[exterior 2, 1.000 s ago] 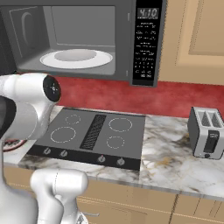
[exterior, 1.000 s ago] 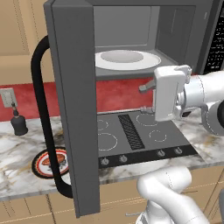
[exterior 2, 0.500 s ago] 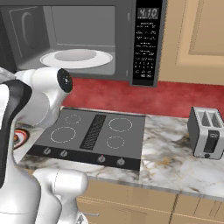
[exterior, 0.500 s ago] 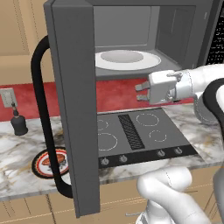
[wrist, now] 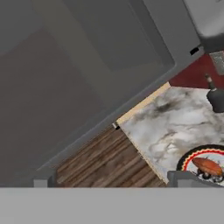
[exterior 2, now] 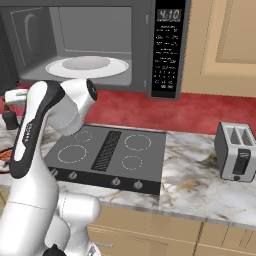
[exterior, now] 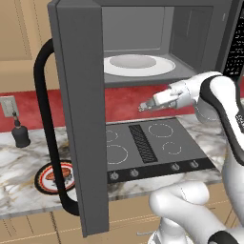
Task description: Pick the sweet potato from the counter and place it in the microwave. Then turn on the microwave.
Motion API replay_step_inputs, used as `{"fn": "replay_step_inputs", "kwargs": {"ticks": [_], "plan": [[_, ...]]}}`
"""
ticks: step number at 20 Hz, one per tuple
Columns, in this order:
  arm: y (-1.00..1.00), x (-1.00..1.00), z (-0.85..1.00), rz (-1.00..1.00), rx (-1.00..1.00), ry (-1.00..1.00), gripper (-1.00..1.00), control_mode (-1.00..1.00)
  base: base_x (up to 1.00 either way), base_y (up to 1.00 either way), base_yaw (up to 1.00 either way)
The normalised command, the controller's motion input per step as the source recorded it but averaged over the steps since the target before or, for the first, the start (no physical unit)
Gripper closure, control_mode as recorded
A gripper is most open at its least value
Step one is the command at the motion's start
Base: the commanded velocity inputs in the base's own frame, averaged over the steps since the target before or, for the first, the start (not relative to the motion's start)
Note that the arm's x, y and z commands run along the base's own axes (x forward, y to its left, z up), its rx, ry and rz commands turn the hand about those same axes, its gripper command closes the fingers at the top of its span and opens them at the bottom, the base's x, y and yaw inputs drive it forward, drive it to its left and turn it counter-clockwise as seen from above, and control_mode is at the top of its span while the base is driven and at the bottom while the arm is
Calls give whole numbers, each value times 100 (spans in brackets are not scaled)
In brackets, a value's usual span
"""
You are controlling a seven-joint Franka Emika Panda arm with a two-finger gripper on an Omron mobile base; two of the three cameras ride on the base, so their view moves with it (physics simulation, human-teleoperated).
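Observation:
The sweet potato [wrist: 208, 166] is a small reddish-brown tuber lying on a red-rimmed plate [wrist: 191, 160] on the marble counter [wrist: 175, 127]. In the left base view the sweet potato [exterior: 58, 172] sits low at the left, partly behind the door handle. The microwave [exterior: 190, 33] hangs above the cooktop with its door [exterior: 81, 119] swung wide open and a bare white turntable [exterior: 138, 65] inside. My gripper [exterior: 144, 106] hovers below the microwave's cavity, over the cooktop, pointing left toward the door. It is open and holds nothing, its fingertips [wrist: 43, 181] wide apart.
A dark cooktop [exterior: 143, 147] lies under the arm. A small dark bottle [exterior: 20, 134] stands at the back left by the red backsplash. A toaster [exterior 2: 239, 157] sits on the counter's right. The microwave's button panel [exterior 2: 167, 55] is right of the cavity. Wooden floor [wrist: 105, 157] shows beyond the counter's edge.
The hand has swung leftward and a little down, turning to point along the counter toward the open door. The arm has stretched out to the left. The jaws have stayed wide.

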Motion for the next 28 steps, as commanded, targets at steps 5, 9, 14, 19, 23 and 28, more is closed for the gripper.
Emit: {"fn": "replay_step_inputs", "kwargs": {"ticks": [5,9,14,19,23,28], "plan": [[15,29,-31,13,-32,-27,-100,-100,0,0,0],[52,0,-22,2,-47,-47,-100,-100,0,0,0],[41,0,-24,0,-46,-48,-100,-100,0,0,0],[5,5,-34,2,-28,-17,-100,-100,0,0,0],[-3,14,-35,3,-12,-1,-100,-100,0,0,0],[-9,26,-37,4,-1,0,-100,-100,0,0,0]]}}
